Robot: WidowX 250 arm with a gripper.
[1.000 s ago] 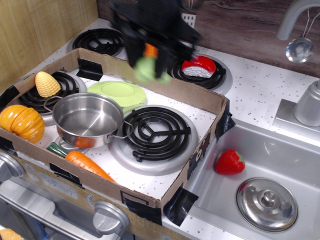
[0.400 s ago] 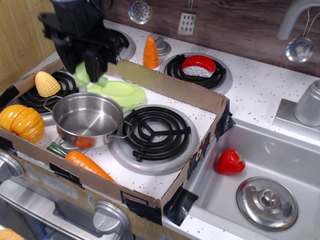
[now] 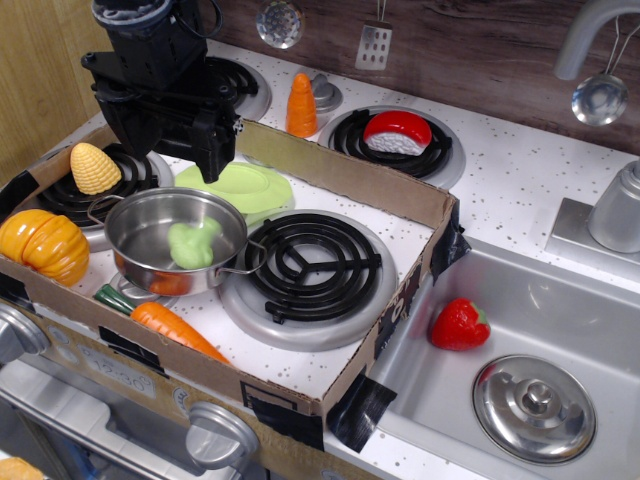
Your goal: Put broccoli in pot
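Note:
The pale-green broccoli (image 3: 195,243) lies inside the shiny steel pot (image 3: 135,232), which stands on the front left of the stove inside a cardboard box. My black gripper (image 3: 176,150) hangs just above and behind the pot. Its fingers (image 3: 216,152) are spread apart and hold nothing. The gripper is clear of the broccoli.
A light-green plate (image 3: 248,186) lies behind the pot. Yellow corn (image 3: 95,168) and an orange pumpkin (image 3: 42,246) sit to the left, a carrot (image 3: 176,331) in front. The cardboard box wall (image 3: 350,186) rings the burners. A red strawberry (image 3: 460,324) and a steel lid (image 3: 533,407) lie in the sink.
The gripper carried the broccoli from the back of the box leftward over the pot and let it go. The broccoli now lies in the pot and the fingers are apart.

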